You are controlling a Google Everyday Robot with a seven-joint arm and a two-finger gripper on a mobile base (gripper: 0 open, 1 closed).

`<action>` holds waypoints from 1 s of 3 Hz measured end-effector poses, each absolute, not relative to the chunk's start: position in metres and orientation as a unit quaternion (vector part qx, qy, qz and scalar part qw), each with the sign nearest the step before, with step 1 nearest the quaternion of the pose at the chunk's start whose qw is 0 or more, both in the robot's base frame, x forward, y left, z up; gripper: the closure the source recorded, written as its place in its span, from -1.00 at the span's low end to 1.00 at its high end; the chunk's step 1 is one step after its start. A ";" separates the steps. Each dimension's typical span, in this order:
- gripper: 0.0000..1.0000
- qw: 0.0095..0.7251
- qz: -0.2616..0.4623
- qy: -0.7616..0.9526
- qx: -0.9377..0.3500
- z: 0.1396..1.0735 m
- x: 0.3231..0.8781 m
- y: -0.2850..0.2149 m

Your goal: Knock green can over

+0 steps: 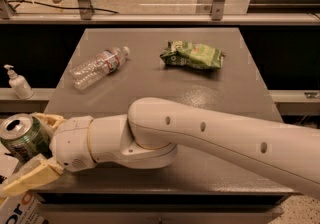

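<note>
The green can (21, 137), green and white with a silver top and pull-tab, stands at the front left corner of the grey table (235, 93), its top tipped slightly toward the camera. My gripper (22, 154) is at that corner with its cream fingers spread. One finger (46, 118) is just behind the can and the other (26, 180) is in front of and below it, so the can sits between them. The white arm reaches in from the lower right across the table's front.
A clear plastic bottle (97, 67) lies on its side at the back left of the table. A flat green snack bag (192, 54) lies at the back middle. A soap dispenser (19, 83) stands on a ledge to the left. A printed box (20, 210) sits below the front left corner.
</note>
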State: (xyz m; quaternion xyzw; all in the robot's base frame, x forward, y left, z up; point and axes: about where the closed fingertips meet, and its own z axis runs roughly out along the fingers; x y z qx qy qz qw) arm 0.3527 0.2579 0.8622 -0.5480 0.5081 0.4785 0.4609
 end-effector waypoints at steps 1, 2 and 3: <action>-0.17 0.467 0.482 0.504 -0.543 0.858 0.350 0.265; 0.27 0.478 0.477 0.510 -0.533 0.860 0.355 0.256; 0.74 0.492 0.460 0.526 -0.520 0.868 0.372 0.227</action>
